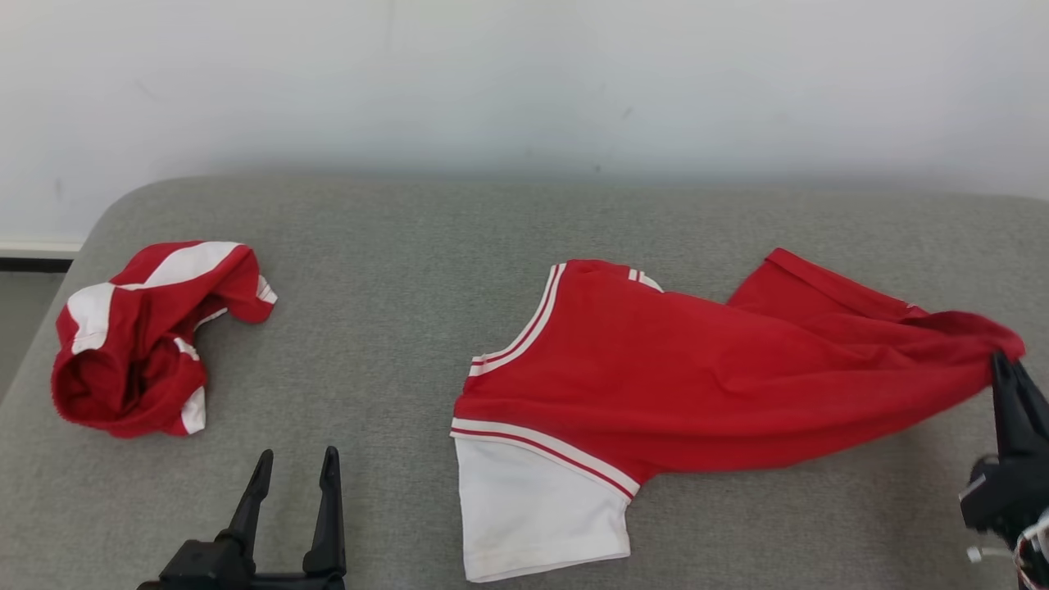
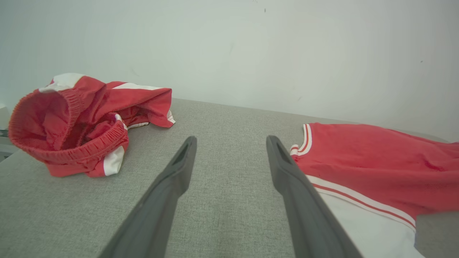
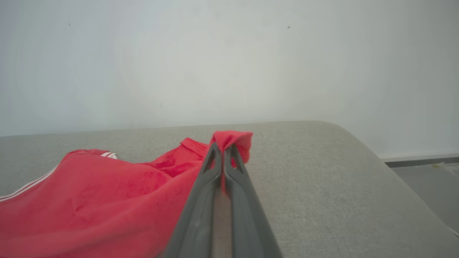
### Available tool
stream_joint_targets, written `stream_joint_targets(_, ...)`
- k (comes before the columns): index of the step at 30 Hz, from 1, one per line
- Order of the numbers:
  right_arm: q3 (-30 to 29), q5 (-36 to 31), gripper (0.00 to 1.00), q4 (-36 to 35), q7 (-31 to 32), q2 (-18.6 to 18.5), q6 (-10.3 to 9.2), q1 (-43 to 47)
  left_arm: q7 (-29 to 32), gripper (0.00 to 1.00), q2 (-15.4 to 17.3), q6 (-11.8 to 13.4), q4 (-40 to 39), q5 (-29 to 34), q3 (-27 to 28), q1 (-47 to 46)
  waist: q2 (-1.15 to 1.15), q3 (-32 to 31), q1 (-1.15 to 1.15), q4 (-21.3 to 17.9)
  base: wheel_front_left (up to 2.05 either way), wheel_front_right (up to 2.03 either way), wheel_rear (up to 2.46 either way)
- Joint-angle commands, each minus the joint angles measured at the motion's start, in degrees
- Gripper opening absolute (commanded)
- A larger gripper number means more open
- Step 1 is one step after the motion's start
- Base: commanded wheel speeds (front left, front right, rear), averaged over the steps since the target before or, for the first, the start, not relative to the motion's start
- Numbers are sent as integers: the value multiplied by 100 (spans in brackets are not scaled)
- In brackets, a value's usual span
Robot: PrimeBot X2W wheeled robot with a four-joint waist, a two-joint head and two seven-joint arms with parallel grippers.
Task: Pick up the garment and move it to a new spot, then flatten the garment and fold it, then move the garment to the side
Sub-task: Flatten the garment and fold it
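Shirt point(image 1: 656, 385): red with a white sleeve, lying on the desk point(image 1: 393, 270) right of centre.
Handling: judged light, soft and limp, so likely to sag and drag; best held at the hem corners.
Right tool point(image 1: 1001, 365): pressed together, pinching the shirt's right edge.
Left tool point(image 1: 297, 463): spread, holding nothing, near the desk's front.
Count: one shirt, one crumpled shorts point(image 1: 139, 344), two tools.

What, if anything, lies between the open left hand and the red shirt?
Nothing visible: bare grey cushion separates the left hand from the red shirt. The crumpled red shorts lie apart, on the hand's other side. The right hand pinches the shirt's far end.
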Motion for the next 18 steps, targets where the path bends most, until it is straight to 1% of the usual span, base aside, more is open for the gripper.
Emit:
stream_joint_targets(1,13,-119,0,-129,115,5,-14,-179,-18,100,-4,27,-2,-25,-22,-57,0,38,0,108,0,0,0)
stream_joint_targets(4,105,-202,0,-226,269,2,-14,-396,-18,100,-4,20,22,-45,-53,-109,0,67,0,207,0,0,0)
stream_joint_targets(7,346,-350,0,-195,472,-32,-14,-849,-18,100,-8,14,48,-65,-125,-153,0,127,0,384,0,0,0)
stream_joint_targets(8,542,-440,0,-46,581,-54,-14,-1213,-18,100,-9,17,61,-105,-184,-203,0,174,0,522,0,0,0)
stream_joint_targets(10,766,-495,0,192,634,-66,-14,-1592,-18,100,-10,35,69,-155,-266,-255,0,221,0,662,0,0,0)
stream_joint_targets(11,766,-495,0,192,634,-66,-14,-1592,-18,100,-10,35,69,-155,-266,-255,0,221,0,662,0,0,0)
stream_joint_targets(12,1008,-571,0,562,676,-90,-14,-1971,-18,100,-8,40,90,-210,-339,-303,0,271,0,800,0,0,0)
stream_joint_targets(14,1201,-630,0,989,657,-90,-14,-2373,-18,100,-10,48,96,-268,-439,-350,0,337,0,929,0,0,0)
stream_joint_targets(18,1436,-699,0,1989,476,-5,-14,-3160,-18,100,-10,90,106,-343,-605,-470,0,491,0,1157,0,0,0)
